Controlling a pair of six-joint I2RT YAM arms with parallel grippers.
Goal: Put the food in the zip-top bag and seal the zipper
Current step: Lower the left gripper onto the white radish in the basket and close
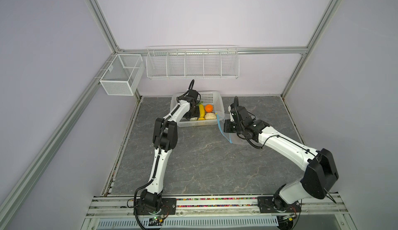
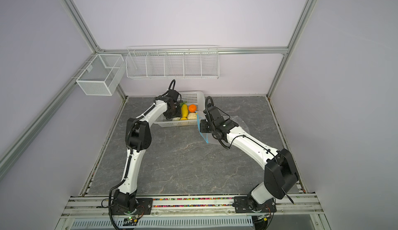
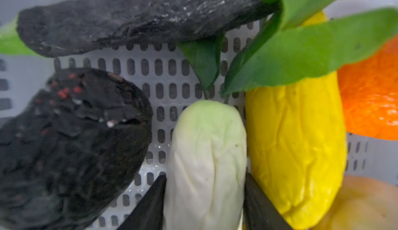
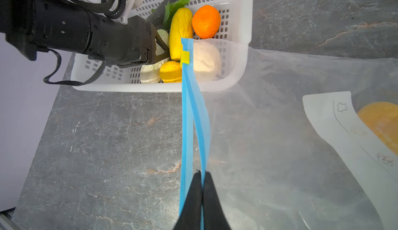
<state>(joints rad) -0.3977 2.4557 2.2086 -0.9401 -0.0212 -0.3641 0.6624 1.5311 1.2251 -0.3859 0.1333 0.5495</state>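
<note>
The food lies in a white perforated basket [image 1: 212, 95] at the back of the table: an orange [image 4: 206, 21], a long yellow piece [image 3: 295, 149], a beige piece [image 4: 207, 58], two black pieces [image 3: 71, 144] and green leaves [image 3: 312, 52]. My left gripper [image 3: 205, 174] reaches into the basket, its fingers pressed on both sides of a white-green vegetable [image 3: 206, 142]. The zip-top bag [image 4: 269, 142] lies right of the basket with an orange-yellow piece [image 4: 381, 123] inside, behind its white label [image 4: 336, 119]. My right gripper [image 4: 202, 173] is shut on one lip of the blue zipper [image 4: 189, 119]; the mouth gapes, with the yellow slider [image 4: 185, 58] at the far end.
The basket's right corner touches the bag. A white wire rack [image 1: 192, 64] hangs on the back wall, and a mesh box [image 1: 121, 74] hangs at the left corner. Grey stone tabletop [image 1: 204, 164] stretches in front of the basket. Both arm bases stand at the front rail.
</note>
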